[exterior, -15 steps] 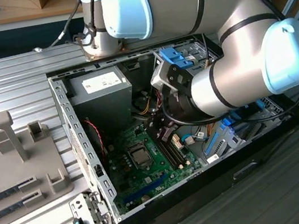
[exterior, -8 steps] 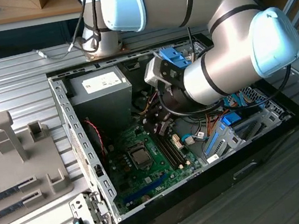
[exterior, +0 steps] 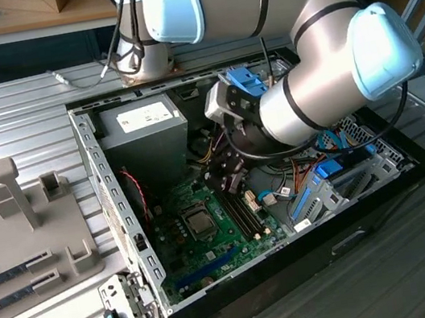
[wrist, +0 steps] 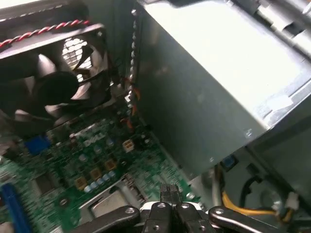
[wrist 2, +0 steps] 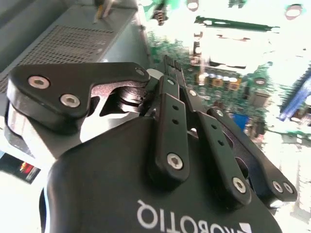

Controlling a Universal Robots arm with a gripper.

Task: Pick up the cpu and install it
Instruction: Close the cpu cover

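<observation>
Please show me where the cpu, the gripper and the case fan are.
cpu [exterior: 200, 221], exterior view, its metal top.
gripper [wrist: 169, 191], first wrist view, between its closed fingertips.
case fan [wrist: 53, 90], first wrist view, its dark hub.

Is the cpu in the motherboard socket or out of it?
In. The exterior view shows the cpu lying flat in the socket on the motherboard, while the pincer, fingers pressed together and holding nothing, hangs above the board.

A robotics lab or workshop: an opened computer case [exterior: 288, 220] lies on a ribbed metal bench [exterior: 18, 118], a grey fixture tray [exterior: 25, 231] near the bench's edge, wooden worktops [exterior: 17, 16] behind.
</observation>
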